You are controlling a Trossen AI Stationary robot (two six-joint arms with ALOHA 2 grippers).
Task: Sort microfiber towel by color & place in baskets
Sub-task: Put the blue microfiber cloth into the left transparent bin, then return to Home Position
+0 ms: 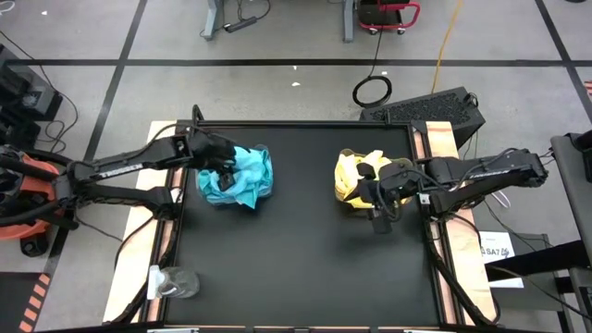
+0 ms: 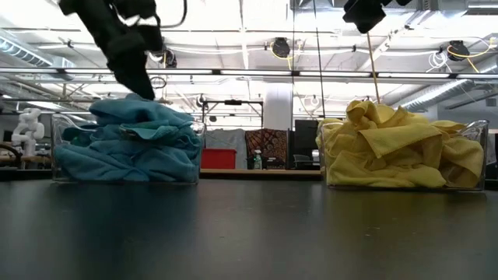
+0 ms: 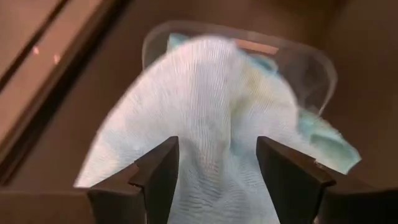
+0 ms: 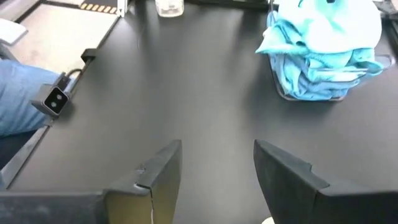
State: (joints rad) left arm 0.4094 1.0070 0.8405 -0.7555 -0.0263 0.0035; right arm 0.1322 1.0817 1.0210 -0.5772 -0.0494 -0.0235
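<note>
Teal-blue microfiber towels (image 1: 242,176) lie heaped in the left clear basket (image 2: 58,148), rising above its rim. My left gripper (image 3: 217,168) hangs open just over the heap's left side, slanting down, with a raised fold of teal towel (image 3: 205,93) showing between its fingers farther off. Yellow microfiber towels (image 1: 356,176) fill the right clear basket (image 2: 484,155). My right gripper (image 4: 217,168) stands open, with nothing between its fingers, above the black table at that basket's near right side, pointing toward the teal basket (image 4: 323,50).
A clear plastic object (image 1: 176,282) sits at the table's near left corner. Free black tabletop (image 1: 305,250) lies between and in front of the baskets. A small camera (image 4: 53,99) sits at the near edge, with a person's blue-clad limb (image 4: 15,93) beyond it.
</note>
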